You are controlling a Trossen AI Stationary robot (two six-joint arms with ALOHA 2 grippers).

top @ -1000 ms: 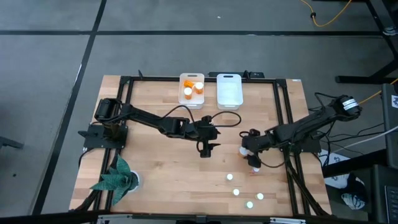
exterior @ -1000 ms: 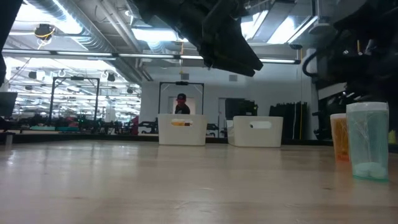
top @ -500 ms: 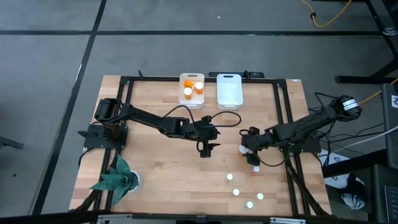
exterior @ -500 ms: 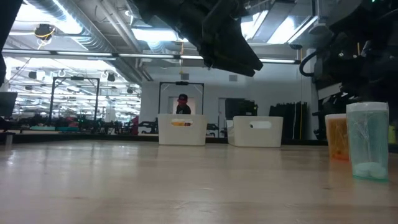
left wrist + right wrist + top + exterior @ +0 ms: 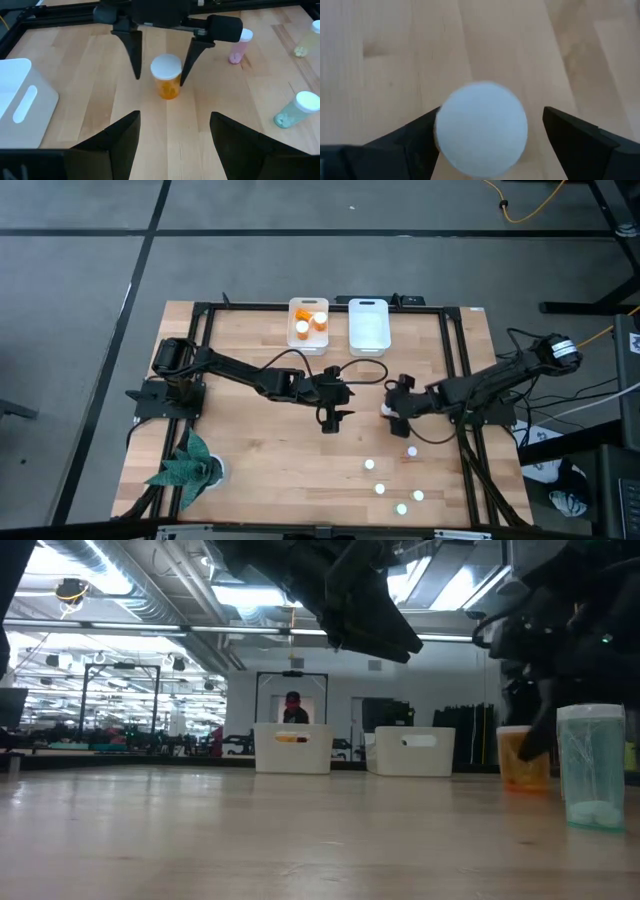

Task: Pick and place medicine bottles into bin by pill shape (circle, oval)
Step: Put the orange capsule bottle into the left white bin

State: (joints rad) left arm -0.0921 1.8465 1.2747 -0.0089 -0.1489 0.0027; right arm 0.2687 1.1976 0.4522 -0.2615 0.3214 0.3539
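An orange medicine bottle with a white cap [image 5: 166,75] stands upright on its base on the wooden table, right of centre [image 5: 388,411]; it also shows in the low view [image 5: 522,758]. My right gripper [image 5: 394,406] is open over it, one finger on each side [image 5: 482,131]. My left gripper [image 5: 331,420] is open and empty at the table's middle, facing the bottle. Several small bottles with white caps stand near the front right: a pink one [image 5: 239,46], a pale green one [image 5: 297,110], others [image 5: 380,488]. My right gripper comes at the orange bottle from above, fingers pointing down. The finger on the bottle's near side [image 5: 191,57] lies against the rim of the cap [image 5: 180,70]. The other finger [image 5: 133,52] stands apart from it. The bottle stands upright on the table.
Two white bins stand at the far edge: the left one [image 5: 294,328] holds orange bottles, the right one [image 5: 368,338] shows none. A green plant [image 5: 185,468] sits at the front left corner. Black frame rails [image 5: 462,360] run around the table.
My right gripper has gone toward the table's left and far edges. The orange bottle has slid along with it, staying upright between the fingers, away from the small bottles.
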